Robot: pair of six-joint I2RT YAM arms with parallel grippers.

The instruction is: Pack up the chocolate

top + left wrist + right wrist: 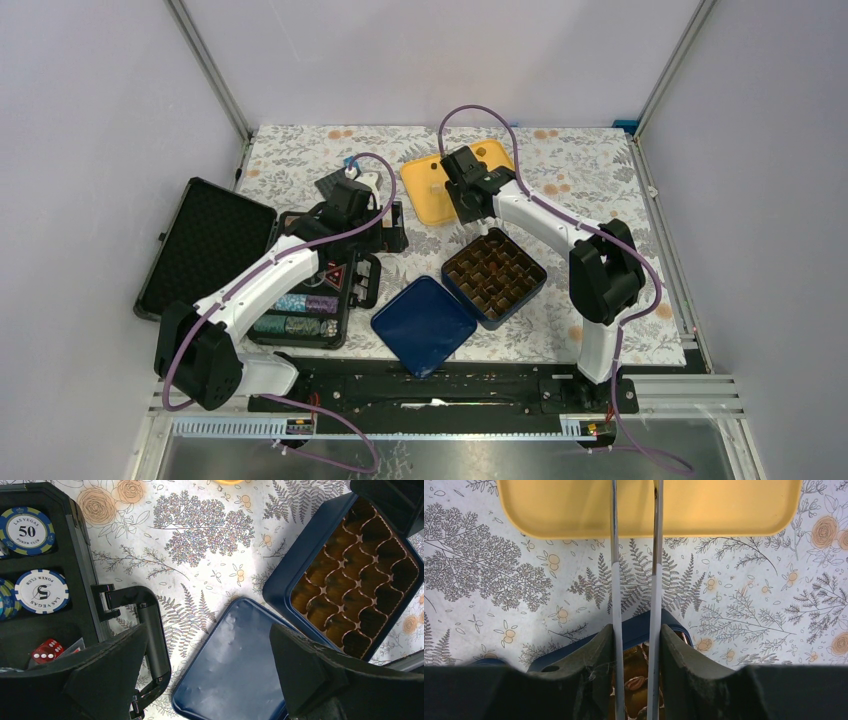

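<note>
The open blue tin (495,276) with brown paper cups stands at mid table and also shows in the left wrist view (350,587). Its flat blue lid (424,325) lies beside it on the left. In the right wrist view one ribbed brown chocolate piece (635,683) sits in a cup of the tin. I cannot tell which other cups are filled. My right gripper (636,635) is shut on metal tongs (615,555), whose arms reach out over the yellow tray (574,510). My left gripper (210,680) is open and empty above the table behind the lid (235,665).
An open black poker case (310,300) with striped chips (41,591) and a red die (47,649) lies at the left, its lid (205,245) folded out. Its handle (152,640) is under my left fingers. The yellow tray (435,190) lies behind the tin.
</note>
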